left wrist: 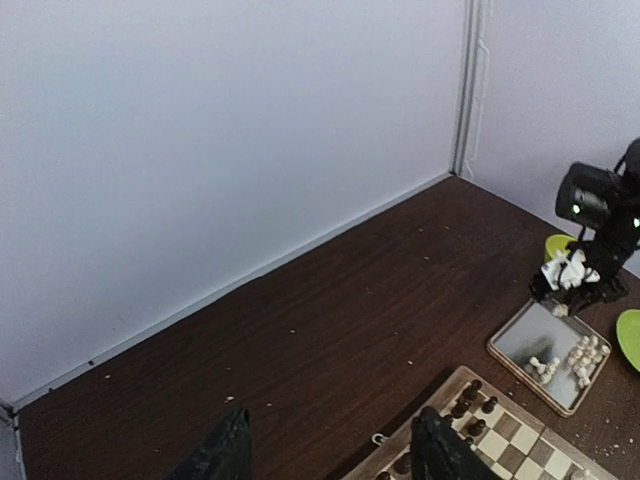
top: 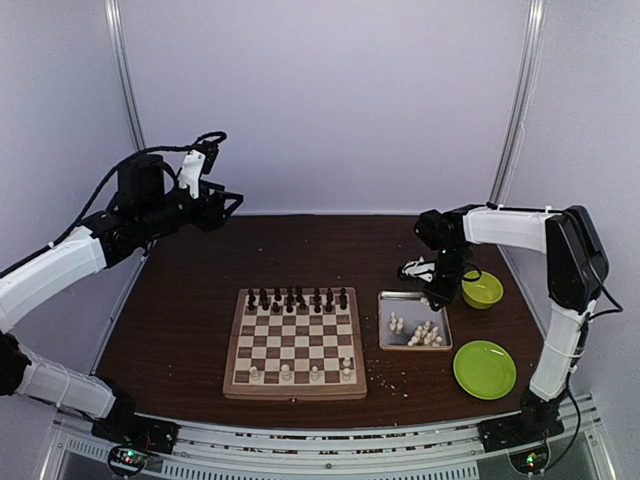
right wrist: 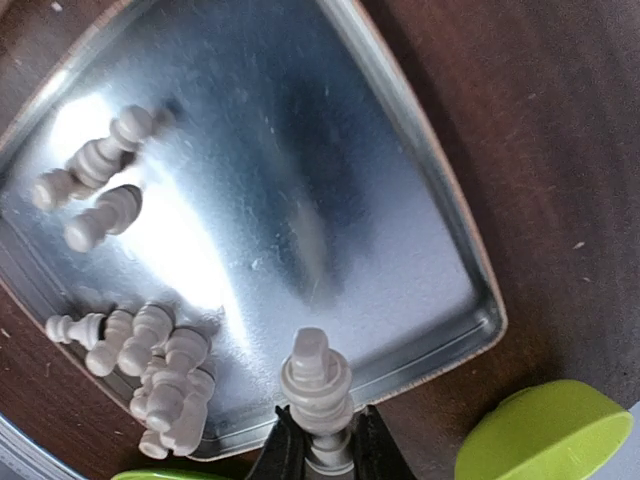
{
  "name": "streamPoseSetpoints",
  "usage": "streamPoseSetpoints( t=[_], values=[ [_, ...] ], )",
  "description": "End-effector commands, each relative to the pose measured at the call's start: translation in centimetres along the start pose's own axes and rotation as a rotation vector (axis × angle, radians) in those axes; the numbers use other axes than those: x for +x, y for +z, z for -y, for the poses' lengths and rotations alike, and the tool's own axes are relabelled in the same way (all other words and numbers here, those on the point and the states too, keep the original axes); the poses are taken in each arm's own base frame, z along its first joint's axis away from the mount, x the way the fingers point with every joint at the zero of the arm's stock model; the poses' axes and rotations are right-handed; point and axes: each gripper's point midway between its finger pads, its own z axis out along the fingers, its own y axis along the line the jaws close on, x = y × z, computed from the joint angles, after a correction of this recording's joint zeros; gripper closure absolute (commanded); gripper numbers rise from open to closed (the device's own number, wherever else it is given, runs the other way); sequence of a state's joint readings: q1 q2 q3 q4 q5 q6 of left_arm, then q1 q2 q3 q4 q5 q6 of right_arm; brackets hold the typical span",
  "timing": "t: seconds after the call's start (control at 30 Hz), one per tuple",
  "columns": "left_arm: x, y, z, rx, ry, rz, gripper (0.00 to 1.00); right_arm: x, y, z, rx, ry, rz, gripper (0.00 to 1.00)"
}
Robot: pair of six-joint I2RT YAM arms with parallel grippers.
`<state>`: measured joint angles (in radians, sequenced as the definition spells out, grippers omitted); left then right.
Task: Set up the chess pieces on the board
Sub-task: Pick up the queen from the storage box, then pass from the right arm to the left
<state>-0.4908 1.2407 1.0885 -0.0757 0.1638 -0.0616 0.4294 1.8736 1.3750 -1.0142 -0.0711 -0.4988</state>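
Note:
The wooden chessboard (top: 294, 342) lies at the table's front middle, with dark pieces along its far row and a few cream-white pieces (top: 300, 372) on its near row. Several more cream-white pieces (top: 418, 332) lie in the metal tray (top: 414, 319) to its right; they also show in the right wrist view (right wrist: 150, 370). My right gripper (right wrist: 320, 440) is shut on one cream-white piece (right wrist: 316, 385), held above the tray's far edge (right wrist: 440, 200). My left gripper (left wrist: 330, 450) is open and empty, high over the table's far left, with the board's corner (left wrist: 500, 430) below it.
A green bowl (top: 482, 289) stands behind the tray on the right. A green plate (top: 484, 368) lies at the front right. Pale crumbs are scattered on the dark table (top: 200, 300). White walls close the back and sides.

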Motion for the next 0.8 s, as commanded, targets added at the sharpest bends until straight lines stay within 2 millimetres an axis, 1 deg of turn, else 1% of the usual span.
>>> streamPoseSetpoints(
  t=[0.0,0.07,0.13,0.2,0.3,0.4,0.47,0.5,0.6,0.63,0.73,0.77],
  values=[
    [0.7,2.1,6.6,0.256,0.101,-0.019,0.46,-2.3,-4.3,-0.6,-0.020,0.015,0.209,0.95],
    [1.9,3.0,9.1,0.314,0.119,-0.063,0.46,-2.9,-5.0,-0.9,-0.034,0.017,0.254,0.95],
    [2.5,3.6,11.7,0.380,0.126,-0.086,0.46,-3.2,-5.6,-1.4,-0.056,0.012,0.289,0.95],
    [2.9,4.3,13.7,0.433,0.105,-0.112,0.46,-3.3,-5.6,-1.7,-0.073,0.005,0.299,0.94],
    [3.4,5.7,15.6,0.488,-0.006,-0.115,0.46,-3.5,-5.7,-2.5,-0.121,-0.008,0.311,0.95],
    [4.5,7.2,17.4,0.576,-0.166,-0.080,0.47,-4.0,-6.8,-3.8,-0.188,-0.026,0.359,0.95],
    [4.9,8.4,18.8,0.640,-0.255,-0.078,0.49,-4.1,-7.5,-4.5,-0.224,-0.036,0.391,0.94],
    [4.8,8.8,19.7,0.677,-0.293,-0.079,0.51,-4.2,-7.8,-5.0,-0.245,-0.043,0.405,0.94],
    [5.1,10.4,22.2,0.748,-0.325,-0.086,0.54,-4.3,-8.5,-6.2,-0.313,-0.048,0.428,0.95],
    [5.7,11.2,23.0,0.765,-0.331,-0.100,0.53,-4.3,-8.8,-6.6,-0.334,-0.051,0.438,0.94],
    [6.3,12.7,24.7,0.828,-0.371,-0.095,0.53,-4.4,-9.2,-7.4,-0.385,-0.050,0.452,0.94],
    [6.5,12.8,25.3,0.868,-0.389,-0.084,0.52,-4.4,-9.3,-7.6,-0.399,-0.050,0.455,0.94]
  ],
)
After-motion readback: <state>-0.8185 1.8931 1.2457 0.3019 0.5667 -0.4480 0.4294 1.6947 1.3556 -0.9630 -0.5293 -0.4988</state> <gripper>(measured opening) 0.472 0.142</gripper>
